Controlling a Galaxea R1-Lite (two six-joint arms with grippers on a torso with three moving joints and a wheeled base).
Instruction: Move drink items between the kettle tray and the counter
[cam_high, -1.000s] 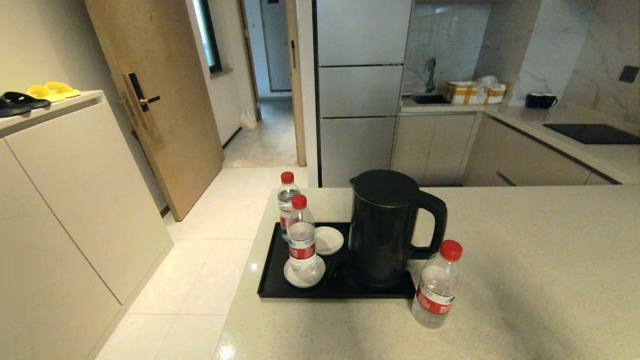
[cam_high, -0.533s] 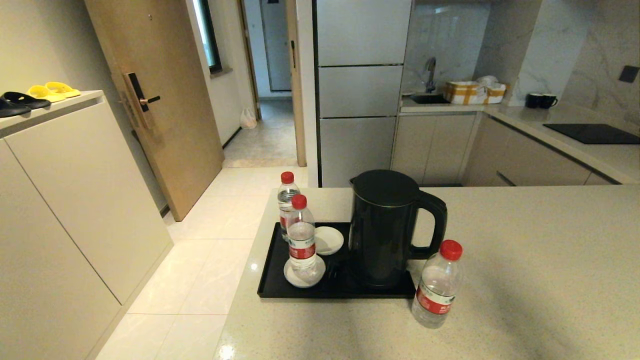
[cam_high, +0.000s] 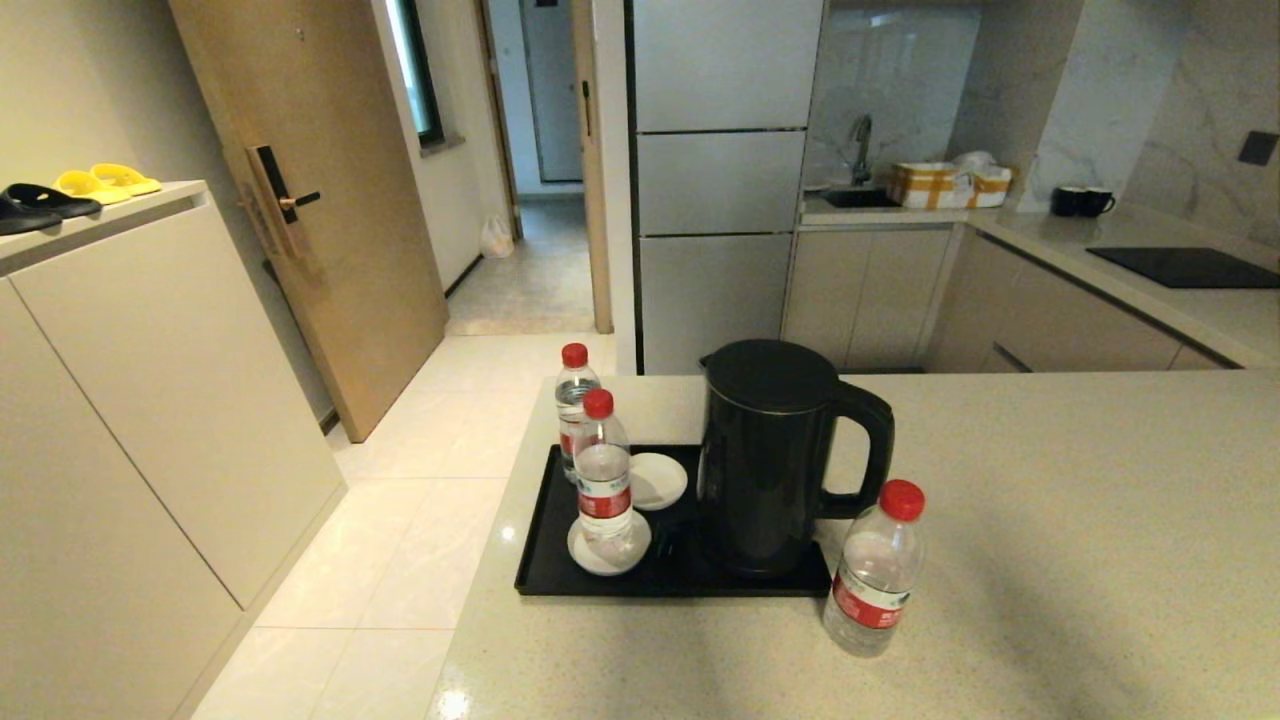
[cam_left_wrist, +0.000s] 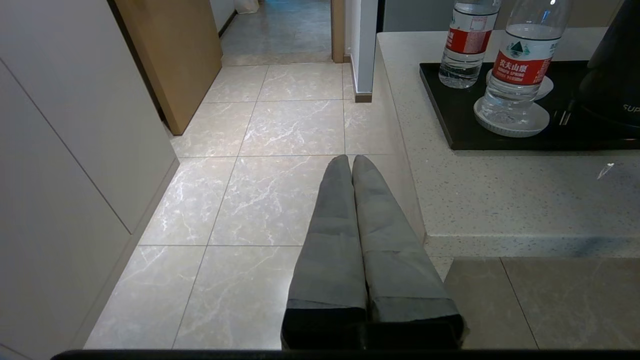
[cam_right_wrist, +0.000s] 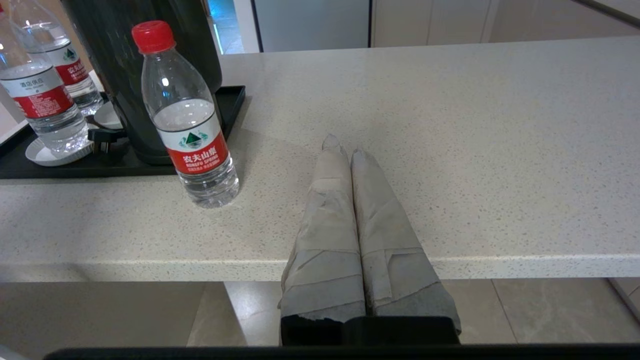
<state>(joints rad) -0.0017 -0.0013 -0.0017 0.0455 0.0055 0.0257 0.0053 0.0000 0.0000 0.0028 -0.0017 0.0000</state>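
Head view: two bottles (cam_high: 603, 470) on kettle tray (cam_high: 540, 560); one bottle (cam_high: 872, 570) on bench (cam_high: 1050, 560) just beside the tray.
Left wrist: left end effector (cam_left_wrist: 348, 161) closed, empty, off the bench.
Right wrist: right end effector (cam_right_wrist: 341, 146) closed, empty, near the bench bottle.
No transfer under way.

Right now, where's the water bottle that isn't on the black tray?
In the head view, that bottle stands upright on the counter, just off the kettle tray's near right corner, in front of the kettle's handle.

Counter (cam_high: 1050, 520) speckled stone-look, slight gloss; bottles (cam_high: 873, 570) clear plastic.
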